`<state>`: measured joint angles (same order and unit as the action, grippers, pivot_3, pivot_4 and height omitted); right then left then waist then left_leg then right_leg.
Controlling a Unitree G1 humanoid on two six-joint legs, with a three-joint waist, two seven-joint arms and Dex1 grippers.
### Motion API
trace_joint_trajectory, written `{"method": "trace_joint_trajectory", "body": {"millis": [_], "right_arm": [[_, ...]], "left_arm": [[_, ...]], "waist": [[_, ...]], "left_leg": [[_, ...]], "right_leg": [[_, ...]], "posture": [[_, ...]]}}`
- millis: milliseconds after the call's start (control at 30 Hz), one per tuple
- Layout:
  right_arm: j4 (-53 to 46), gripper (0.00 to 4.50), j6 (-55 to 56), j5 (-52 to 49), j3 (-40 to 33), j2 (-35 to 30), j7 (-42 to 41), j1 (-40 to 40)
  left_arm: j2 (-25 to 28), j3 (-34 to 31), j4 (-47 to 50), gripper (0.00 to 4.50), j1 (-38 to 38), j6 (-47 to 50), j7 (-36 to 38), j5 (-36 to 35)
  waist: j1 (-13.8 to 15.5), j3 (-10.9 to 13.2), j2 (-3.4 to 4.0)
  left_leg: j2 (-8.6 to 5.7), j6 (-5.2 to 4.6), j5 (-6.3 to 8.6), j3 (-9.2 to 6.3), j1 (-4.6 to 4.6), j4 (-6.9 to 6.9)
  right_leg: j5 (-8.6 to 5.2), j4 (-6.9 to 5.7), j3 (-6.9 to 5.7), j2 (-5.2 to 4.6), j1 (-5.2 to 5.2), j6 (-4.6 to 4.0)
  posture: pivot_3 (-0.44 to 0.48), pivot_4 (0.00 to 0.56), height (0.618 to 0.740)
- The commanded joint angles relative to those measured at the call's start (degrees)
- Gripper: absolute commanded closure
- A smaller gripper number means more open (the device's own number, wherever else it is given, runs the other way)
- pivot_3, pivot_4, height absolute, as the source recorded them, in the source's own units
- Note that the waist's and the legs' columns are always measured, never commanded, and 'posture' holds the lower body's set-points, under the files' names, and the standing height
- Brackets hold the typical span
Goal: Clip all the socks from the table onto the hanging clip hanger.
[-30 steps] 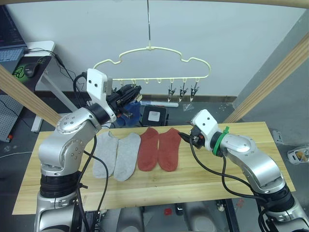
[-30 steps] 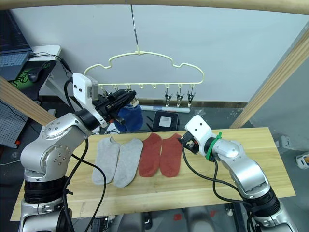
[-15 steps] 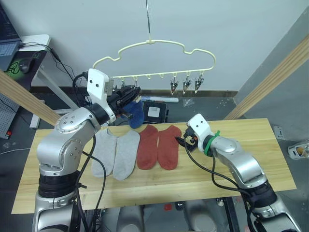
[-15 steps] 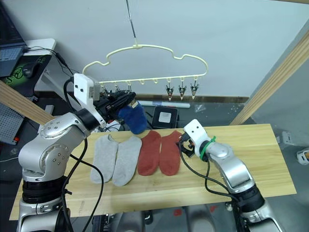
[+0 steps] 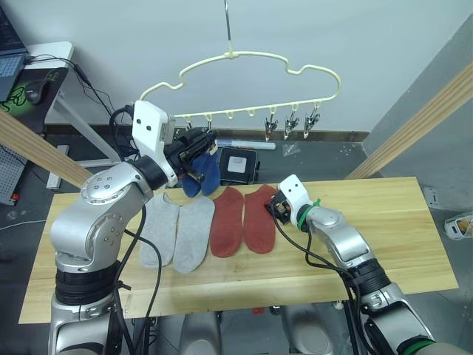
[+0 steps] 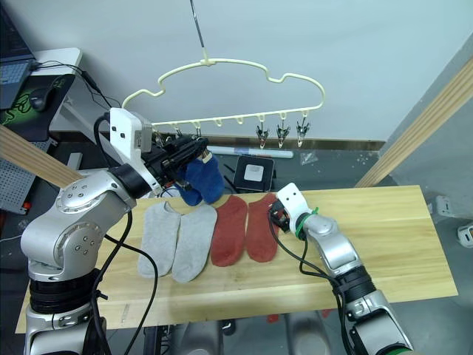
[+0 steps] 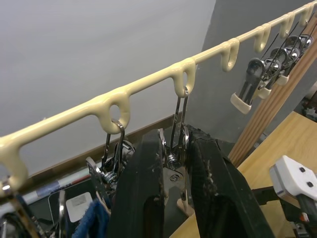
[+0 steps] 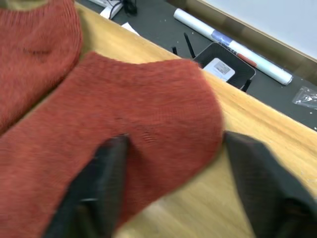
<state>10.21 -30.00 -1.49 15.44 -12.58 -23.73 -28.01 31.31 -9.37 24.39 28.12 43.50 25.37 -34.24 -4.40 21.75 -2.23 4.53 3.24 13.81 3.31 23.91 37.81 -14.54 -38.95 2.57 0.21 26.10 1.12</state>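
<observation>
Left gripper (image 7: 174, 163) has its two black fingers pressed in on a silver clip (image 7: 174, 148) that hangs from a loop of the clip hanger (image 5: 244, 59), toward the hanger's left end. Blue socks (image 6: 198, 181) dangle just below that gripper, apparently from the neighbouring clips; which clip bites which sock I cannot tell. Right gripper (image 8: 173, 173) is low over the table (image 5: 384, 222), fingers spread wide, one finger over the fabric and the other over bare wood, straddling the rounded end of the right-hand red sock (image 5: 259, 218). Not yet closed on it. Beside that one lies the second red sock (image 5: 227, 222), edges touching, and further to the robot's left the two grey socks (image 5: 177, 233), side by side and flat. Three free clips (image 5: 293, 124) hang bunched near the hanger's right end. Judgement: the socks are light, limp knit and will fold and droop once lifted, so a pinch at the rounded end or the cuff edge, taking a small fold of cloth, should hold better than a flat grab mid-sole. The knit should grip well enough, with no risk of breakage. The hanger swings freely on its hook, so a squeezed clip may shift.
</observation>
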Motion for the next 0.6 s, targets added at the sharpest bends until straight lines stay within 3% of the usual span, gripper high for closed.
{"method": "trace_joint_trajectory", "body": {"millis": [33,167,200,333,600], "right_arm": [[-0.5,2.87,0.9,0.3,0.4,0.9,-0.7,1.2],[-1.8,4.31,1.8,0.7,0.4,1.0,-0.9,1.7],[-2.7,4.5,1.9,0.7,0.3,0.8,-1.1,2.0],[-7.9,4.5,2.6,0.4,0.3,-0.8,-3.2,3.1],[-23.9,4.5,6.8,-4.8,1.9,-6.0,-16.0,2.0]], "left_arm": [[0.6,-0.6,0.9,4.12,0.0,0.6,-0.2,-0.2],[0.4,-1.0,-0.2,4.12,0.6,0.3,0.0,-0.4],[0.3,-1.0,-0.4,4.12,0.7,0.4,0.1,-0.5],[0.0,-1.7,-1.8,4.12,1.4,0.7,0.5,-2.0],[0.2,-5.1,-5.8,4.13,5.1,4.5,1.4,-8.6]], "waist": [[0.0,0.0,0.01],[0.0,0.0,0.01],[0.1,0.0,0.01],[0.2,0.0,0.02],[-0.2,0.0,0.03]], "left_leg": [[0.0,0.0,0.0,0.01,0.0,0.0],[-0.01,0.01,0.0,0.01,0.0,0.0],[-0.01,0.01,0.0,0.01,0.0,0.0],[-0.01,0.05,0.01,0.01,0.01,-0.01],[-0.01,0.14,0.04,0.0,0.02,-0.01]], "right_leg": [[0.0,0.0,0.0,0.0,0.0,0.0],[0.0,0.0,0.0,0.0,0.0,0.0],[0.0,0.0,0.0,0.0,0.0,0.0],[-0.01,0.02,0.0,0.0,0.01,0.01],[-0.03,0.03,-0.06,0.04,0.04,0.06]], "posture": [[-0.077,0.436,0.74],[-0.086,0.427,0.74],[-0.086,0.427,0.74],[-0.105,0.416,0.74],[-0.134,0.397,0.74]]}}
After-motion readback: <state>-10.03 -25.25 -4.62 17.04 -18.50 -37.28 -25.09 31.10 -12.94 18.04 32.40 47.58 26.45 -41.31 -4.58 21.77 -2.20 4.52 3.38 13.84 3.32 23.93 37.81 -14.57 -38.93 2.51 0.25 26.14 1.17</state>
